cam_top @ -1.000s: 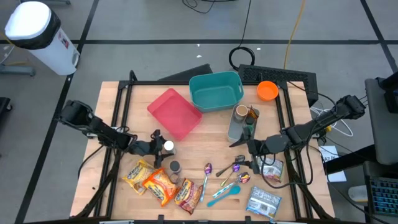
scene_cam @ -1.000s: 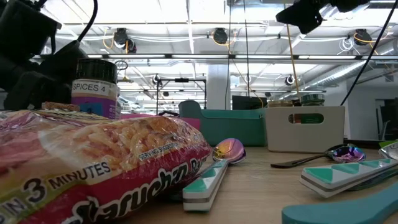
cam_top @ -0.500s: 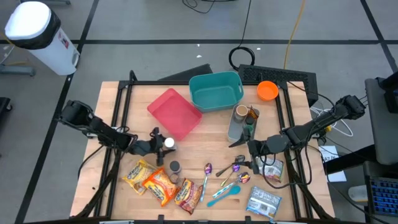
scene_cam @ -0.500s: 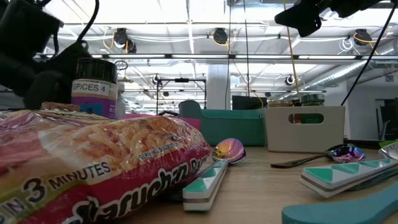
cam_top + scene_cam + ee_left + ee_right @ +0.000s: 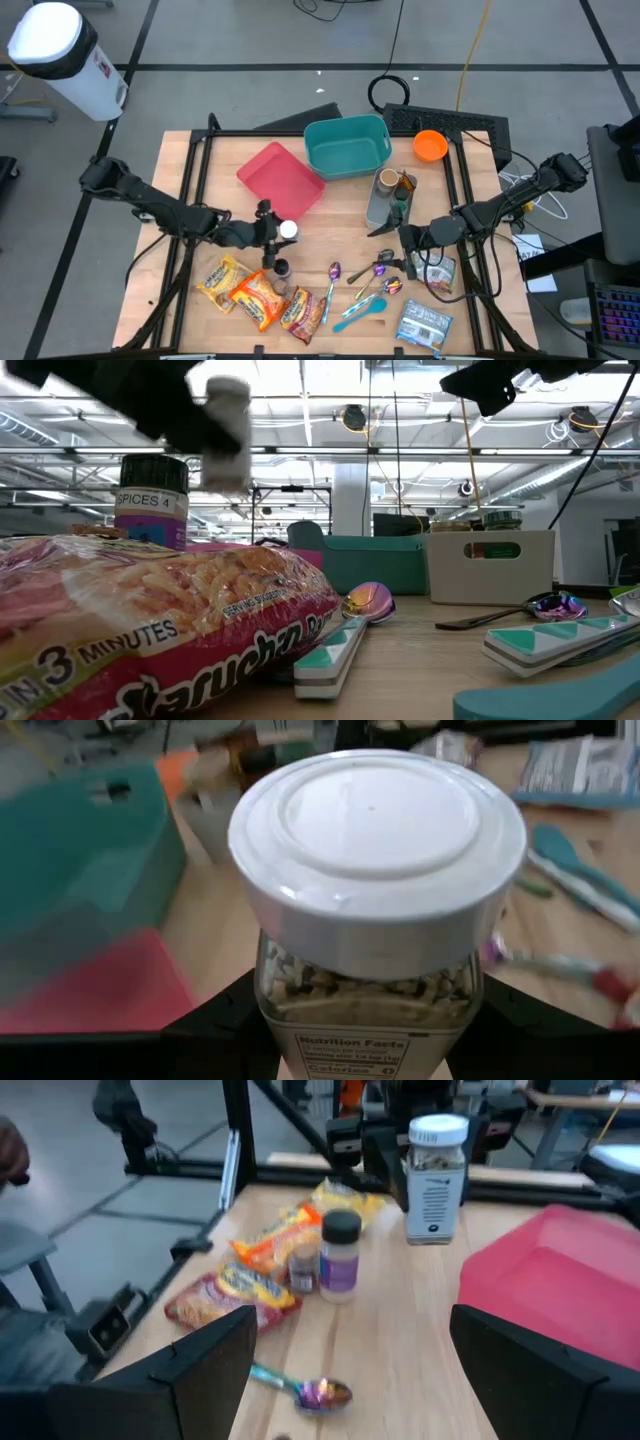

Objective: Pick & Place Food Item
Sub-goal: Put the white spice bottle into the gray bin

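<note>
My left gripper [image 5: 276,233] is shut on a clear spice jar with a white cap [image 5: 288,231], above the table's middle near a red tray [image 5: 281,181]. The jar also shows in the right wrist view [image 5: 436,1178], in the left wrist view [image 5: 375,860] and, blurred, in the low view [image 5: 225,435]. A dark-capped spice jar [image 5: 281,268] stands on its base beside several ramen packs [image 5: 255,295] lying flat. My right gripper [image 5: 404,242] is open and empty above the spoons [image 5: 370,280]. My left gripper pinches the jar's upper body between its two fingers [image 5: 215,1025], one on each side. The fingers come level from the table's left side. The jar stands upright in the hold, cap up, lifted clear of the table.
A teal bin [image 5: 347,146] and an orange bowl [image 5: 430,145] stand at the far edge. A white caddy [image 5: 385,195] stands right of centre. Food packets [image 5: 425,322] lie at the near right.
My left gripper has lifted the white-capped jar, moving it only a little to the right. The jar stays upright and now shows high in the low view. My right arm has kept still.
</note>
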{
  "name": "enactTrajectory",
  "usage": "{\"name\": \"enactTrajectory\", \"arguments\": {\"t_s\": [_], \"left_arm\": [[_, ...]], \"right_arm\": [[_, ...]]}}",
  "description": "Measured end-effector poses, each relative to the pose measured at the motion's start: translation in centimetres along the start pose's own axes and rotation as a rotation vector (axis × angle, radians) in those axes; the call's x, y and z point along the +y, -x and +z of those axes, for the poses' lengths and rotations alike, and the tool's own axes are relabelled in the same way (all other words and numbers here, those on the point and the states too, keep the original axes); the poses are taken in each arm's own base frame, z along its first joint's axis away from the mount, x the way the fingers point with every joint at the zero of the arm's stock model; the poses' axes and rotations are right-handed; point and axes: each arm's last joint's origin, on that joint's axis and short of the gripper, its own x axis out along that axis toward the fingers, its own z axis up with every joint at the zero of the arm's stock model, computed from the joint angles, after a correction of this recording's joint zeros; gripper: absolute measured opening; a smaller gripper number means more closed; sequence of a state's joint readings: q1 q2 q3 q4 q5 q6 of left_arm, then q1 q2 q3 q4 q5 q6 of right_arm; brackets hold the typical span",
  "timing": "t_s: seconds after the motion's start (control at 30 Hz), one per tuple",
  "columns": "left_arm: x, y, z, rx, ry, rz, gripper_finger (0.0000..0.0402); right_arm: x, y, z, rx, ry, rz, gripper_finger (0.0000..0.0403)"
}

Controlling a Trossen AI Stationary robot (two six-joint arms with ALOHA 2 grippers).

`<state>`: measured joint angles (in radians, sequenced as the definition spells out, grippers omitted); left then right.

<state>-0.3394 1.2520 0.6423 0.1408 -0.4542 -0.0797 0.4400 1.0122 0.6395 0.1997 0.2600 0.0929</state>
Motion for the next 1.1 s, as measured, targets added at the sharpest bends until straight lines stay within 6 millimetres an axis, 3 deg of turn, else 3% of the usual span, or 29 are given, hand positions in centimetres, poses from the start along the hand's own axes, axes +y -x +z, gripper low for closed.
{"name": "enactTrajectory", "arguments": {"t_s": [0.1,0.23,0.47,0.63,0.8,1.1], "left_arm": [[0.1,-0.9,2.8,-0.039,-0.043,-0.012,0.0208],[0.4,-3.4,4.2,-0.036,-0.105,-0.058,0.0208],[0.4,-9.4,3.5,0.065,-0.134,-0.115,0.0208],[-0.3,-12.3,3.4,0.085,-0.163,-0.130,0.0208],[-0.7,-13.6,2.9,0.119,-0.186,-0.148,0.0208],[-0.5,-13.9,2.9,0.121,-0.167,-0.159,0.0208]], "right_arm": [[0.0,0.0,0.4,-0.037,-0.010,0.003,0.0322],[0.0,0.0,0.4,-0.042,-0.011,0.004,0.0322],[0.0,0.0,0.3,-0.033,-0.009,-0.018,0.0322],[-0.6,0.0,0.2,-0.028,0.011,-0.204,0.0322],[-0.7,-1.1,0.0,-0.004,-0.034,-0.300,0.0322],[0.2,-6.4,1.2,0.180,0.021,-0.320,0.0322]]}}
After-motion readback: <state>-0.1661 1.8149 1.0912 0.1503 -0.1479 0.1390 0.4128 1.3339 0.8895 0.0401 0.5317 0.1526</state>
